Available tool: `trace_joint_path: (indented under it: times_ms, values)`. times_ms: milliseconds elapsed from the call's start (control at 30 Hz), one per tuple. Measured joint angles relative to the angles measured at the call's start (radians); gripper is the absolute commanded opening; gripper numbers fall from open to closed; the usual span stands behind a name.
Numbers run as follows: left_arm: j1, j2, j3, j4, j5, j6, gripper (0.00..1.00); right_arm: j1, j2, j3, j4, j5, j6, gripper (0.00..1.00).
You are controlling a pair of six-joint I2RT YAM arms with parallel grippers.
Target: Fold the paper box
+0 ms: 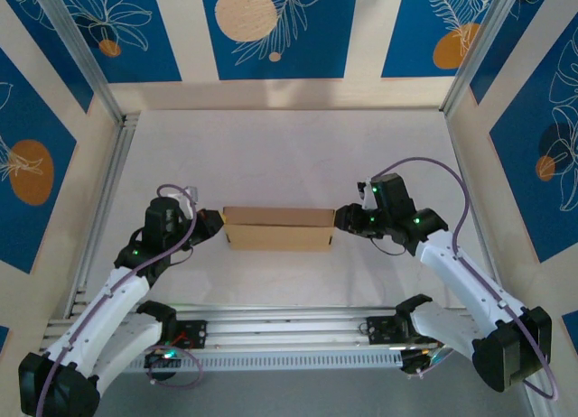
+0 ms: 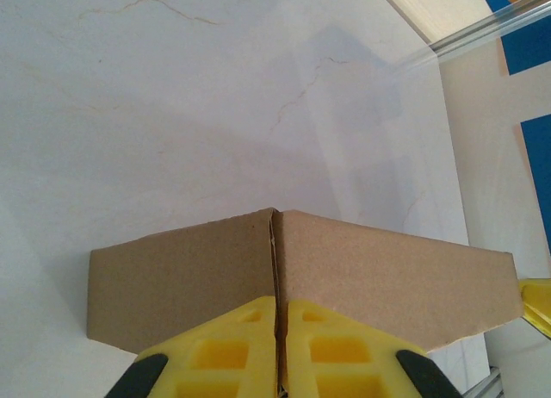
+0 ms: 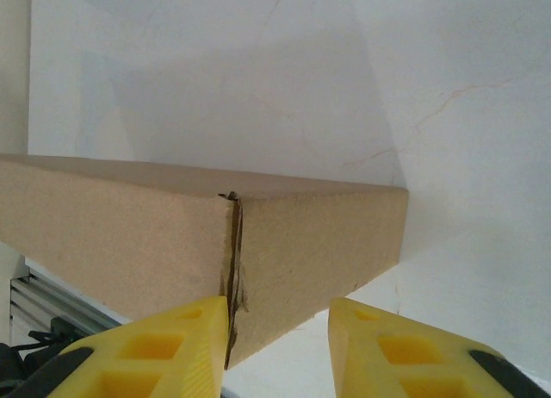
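SURROUNDINGS
- worktop (image 1: 289, 155): white, faintly veined.
- aluminium rails (image 1: 289, 325): along the near edge, between the two arm bases.
- slotted frame (image 1: 101, 209): down the left side, with a matching upright (image 1: 470, 56) at far right.
- wall panels (image 1: 271, 24): blue with pale leaf and orange-disc print, on the far, left and right sides.
- lilac cables (image 1: 465, 209): looped over each arm.

IN THE WAY
- left arm (image 1: 122, 286): reaching in from near left, dark wrist up against the left end of the item.
- right arm (image 1: 465, 277): reaching in from near right, wrist up against the right end.
- Both short ends partly covered from above; top face and near long wall in plain sight.

ITEM
- paper box (image 1: 278, 228): plain brown corrugated cardboard, unprinted, shallow, closed.
- Place: held up over the worktop near its centre, between the two wrists.
- Long axis: left to right, parallel to the near rails.
- Facing: broad face up, one long wall toward the near edge, short ends toward the arms.
- Vertical seam at an end corner in each wrist view (image 2: 387, 277) (image 3: 112, 234).

STATE OF left jaws
- Together: yellow fingers (image 2: 228, 355) side by side with barely a slit, tips at the corner seam.
- Not possible to tell whether a thin card edge is pinched between.

STATE OF right jaws
- Apart: one finger (image 3: 164, 351) at the seam of the end wall, the other beside the corner, over bare worktop.
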Motion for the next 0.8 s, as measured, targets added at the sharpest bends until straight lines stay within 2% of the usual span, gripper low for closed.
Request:
trace_joint_path:
  times_ms: [367, 800]
  values:
    - [0.0, 0.0, 0.005, -0.011, 0.0, 0.007, 0.09, -0.008, 0.003, 0.033, -0.002, -0.06, 0.011, 0.4]
    - [0.0, 0.0, 0.009, -0.021, -0.001, 0.005, 0.09, 0.012, 0.06, -0.01, 0.079, -0.08, 0.03, 0.24]
